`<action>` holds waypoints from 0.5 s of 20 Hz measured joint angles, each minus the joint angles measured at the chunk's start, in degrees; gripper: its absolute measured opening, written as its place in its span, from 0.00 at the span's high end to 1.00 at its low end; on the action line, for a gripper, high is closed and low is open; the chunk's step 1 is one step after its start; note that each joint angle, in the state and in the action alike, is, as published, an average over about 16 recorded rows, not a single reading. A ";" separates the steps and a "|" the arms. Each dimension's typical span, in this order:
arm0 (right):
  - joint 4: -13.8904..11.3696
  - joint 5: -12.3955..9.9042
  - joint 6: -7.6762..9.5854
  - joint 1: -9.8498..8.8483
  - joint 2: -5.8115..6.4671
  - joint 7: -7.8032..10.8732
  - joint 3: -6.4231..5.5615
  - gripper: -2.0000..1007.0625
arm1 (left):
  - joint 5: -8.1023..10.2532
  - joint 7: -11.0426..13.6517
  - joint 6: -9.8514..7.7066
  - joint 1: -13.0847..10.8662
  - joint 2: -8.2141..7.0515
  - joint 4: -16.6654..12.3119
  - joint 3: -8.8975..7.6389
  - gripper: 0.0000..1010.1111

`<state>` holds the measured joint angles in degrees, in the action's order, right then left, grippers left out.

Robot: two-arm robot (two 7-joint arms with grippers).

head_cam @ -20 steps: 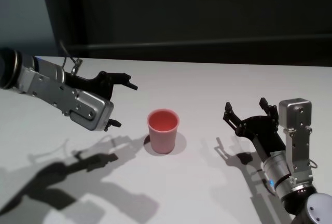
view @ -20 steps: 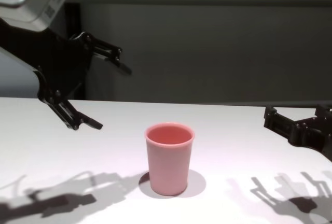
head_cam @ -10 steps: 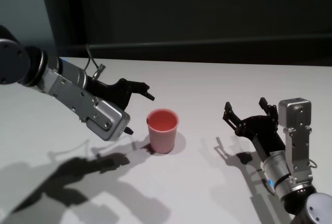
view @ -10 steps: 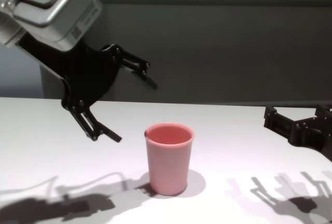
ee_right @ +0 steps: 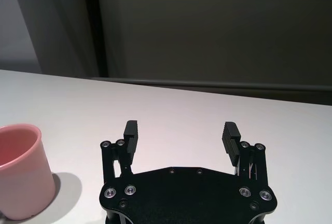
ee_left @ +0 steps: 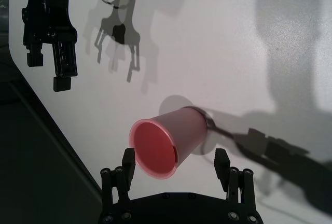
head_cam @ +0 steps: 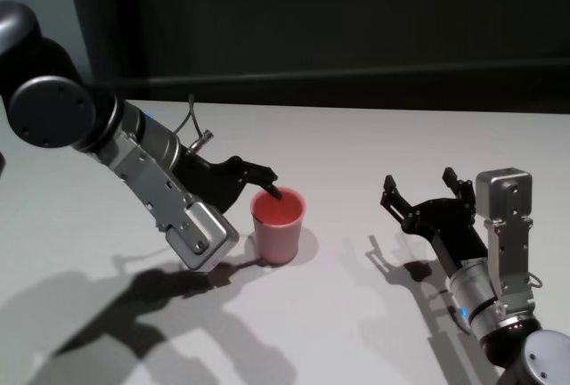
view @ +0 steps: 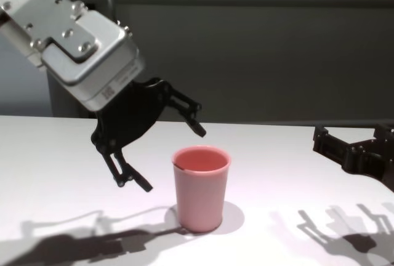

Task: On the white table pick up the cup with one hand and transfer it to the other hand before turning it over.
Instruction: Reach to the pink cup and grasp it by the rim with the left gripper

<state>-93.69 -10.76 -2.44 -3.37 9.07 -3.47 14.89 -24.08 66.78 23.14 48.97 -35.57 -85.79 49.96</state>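
I see the left gripper [view: 169, 155] spread wide beside the cup [view: 201, 188], which stands upright on the white table [head_cam: 356, 144]. Its wrist view shows both fingers [ee_left: 128, 163] flanking the rim, apart. The right gripper [head_cam: 420, 196], also spread, waits well apart from the cup.

Upright on the white table [head_cam: 356, 144], near its middle: the cup [head_cam: 278, 225], rim up. At the cup's nine o'clock, raised off the tabletop: the left gripper [head_cam: 245, 202], one fingertip over the far rim, the other low beside the near wall, the cup between them without visible contact. At three o'clock, well apart from the cup: the right gripper [head_cam: 420, 191], low over the table, fingers pointing toward twelve. Behind the table at twelve o'clock: a wall [head_cam: 356, 20].
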 joint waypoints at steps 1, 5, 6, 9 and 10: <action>0.00 0.00 0.00 0.00 0.00 0.00 0.00 0.00 | -0.41 0.06 0.43 0.37 0.32 0.39 0.49 0.01; 0.00 0.00 0.00 0.00 0.00 0.00 0.00 0.00 | -1.84 0.06 1.79 1.61 1.42 1.91 2.09 0.01; 0.00 0.00 0.00 0.00 0.00 0.00 0.00 0.00 | -2.15 0.01 2.07 1.89 1.67 2.29 2.43 0.01; 0.00 0.00 0.00 0.00 0.00 0.00 0.00 0.00 | -2.86 -0.12 2.64 2.60 2.37 3.38 3.31 0.01; 0.00 0.00 0.00 0.00 0.00 0.00 0.00 0.00 | -3.03 -0.16 2.77 2.81 2.59 3.72 3.56 0.01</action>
<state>-93.69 -10.76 -2.44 -3.37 9.07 -3.47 14.89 -27.10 66.63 25.92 51.78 -32.98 -82.06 53.52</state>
